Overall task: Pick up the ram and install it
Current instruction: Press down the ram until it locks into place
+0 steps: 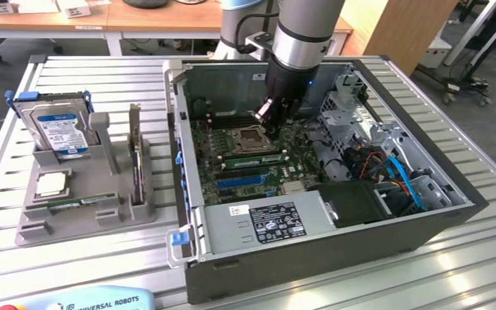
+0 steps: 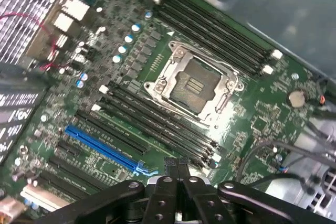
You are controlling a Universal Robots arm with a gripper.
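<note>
"UNIVERSAL ROBOTS" on teach pendant [image 1: 101, 301]

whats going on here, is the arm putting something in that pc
A single robot arm has its gripper lowered inside the open computer case, just above the motherboard near the empty CPU socket and the memory slots. The gripper is shut, and I can't see anything held in it. A green ram stick lies in the grey holder beside the case, next to a hard drive.
</note>
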